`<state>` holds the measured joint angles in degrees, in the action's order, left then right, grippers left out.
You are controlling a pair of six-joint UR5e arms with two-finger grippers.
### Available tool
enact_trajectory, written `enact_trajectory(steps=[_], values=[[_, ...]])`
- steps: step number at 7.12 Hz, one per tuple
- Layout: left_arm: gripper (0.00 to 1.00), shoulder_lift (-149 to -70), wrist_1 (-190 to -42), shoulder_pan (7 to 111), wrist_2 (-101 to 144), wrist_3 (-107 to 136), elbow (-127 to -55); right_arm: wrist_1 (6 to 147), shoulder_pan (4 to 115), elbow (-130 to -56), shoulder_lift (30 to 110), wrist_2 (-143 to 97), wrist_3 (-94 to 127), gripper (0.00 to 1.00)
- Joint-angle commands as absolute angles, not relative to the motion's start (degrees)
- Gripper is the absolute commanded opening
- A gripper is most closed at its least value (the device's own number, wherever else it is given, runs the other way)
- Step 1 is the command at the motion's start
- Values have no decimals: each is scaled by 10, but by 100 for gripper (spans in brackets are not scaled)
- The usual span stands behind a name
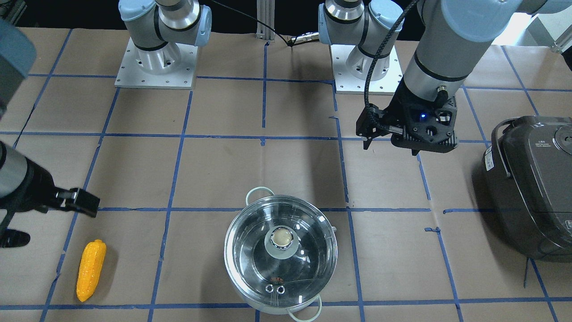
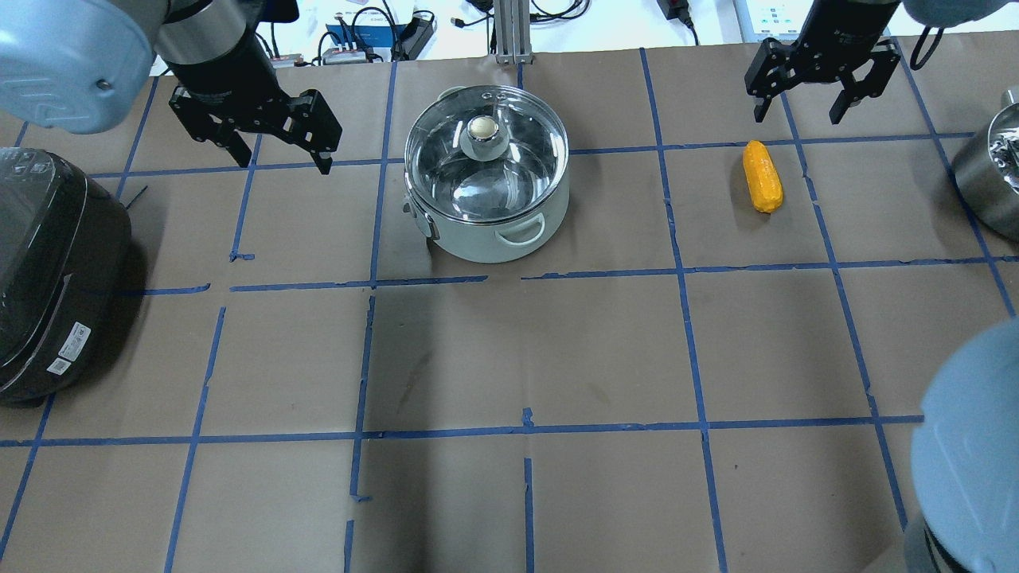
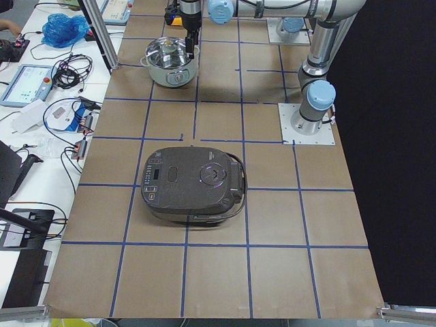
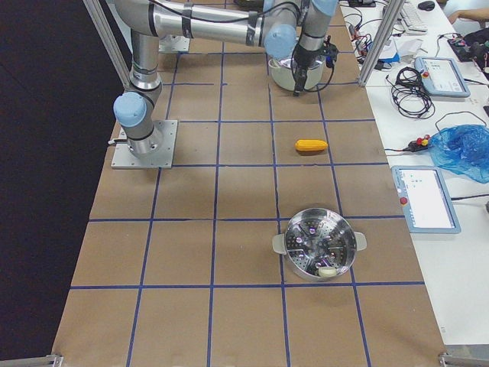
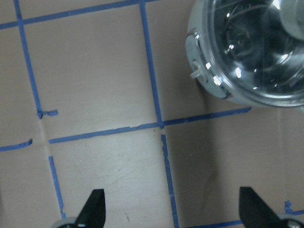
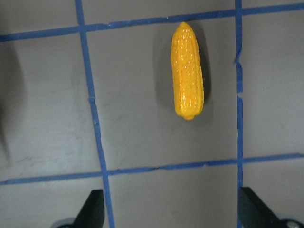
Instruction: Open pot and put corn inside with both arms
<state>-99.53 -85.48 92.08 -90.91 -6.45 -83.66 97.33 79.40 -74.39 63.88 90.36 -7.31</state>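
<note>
Lidded pot and corn sit apart by the bench's far edge; both pairs of fingers are released.

The pot (image 2: 487, 231), its glass lid (image 2: 478, 175) seated, stands at the middle of the bench's (image 2: 509, 358) long edge opposite the robot. The corn (image 2: 762, 176) lies flat by the same edge, well apart from the pot, toward the bench's right end. The left fingers (image 2: 320, 134) hang spread wide and empty above the bench, beside the pot on its left-end side (no contact). The right fingers (image 6: 91, 210), equally spread and empty, hover near the corn without touching it. A dark rice cooker (image 3: 194, 184) sits at the left end, a steel steamer pot (image 2: 983, 183) at the right end.
</note>
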Motion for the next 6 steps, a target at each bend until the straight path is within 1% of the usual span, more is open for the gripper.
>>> enact_trajectory(steps=[1, 2, 3, 4, 5, 6], values=[[100, -1081, -796, 989, -906, 3, -777, 1102, 784, -754, 544, 902, -120, 98], [100, -1133, -806, 1014, -908, 31, -706, 1133, 784, -768, 521, 902, -122, 97], [100, -1170, -825, 1039, -906, 62, -647, 1150, 783, -795, 515, 903, -123, 95], [100, -1196, -827, 1058, -906, 80, -632, 1176, 781, -826, 515, 902, -123, 95], [100, -1215, -821, 1059, -908, 80, -633, 1200, 780, -843, 515, 901, -123, 89], [100, -1229, -817, 1059, -910, 79, -628, 1204, 780, -843, 515, 901, -123, 63]])
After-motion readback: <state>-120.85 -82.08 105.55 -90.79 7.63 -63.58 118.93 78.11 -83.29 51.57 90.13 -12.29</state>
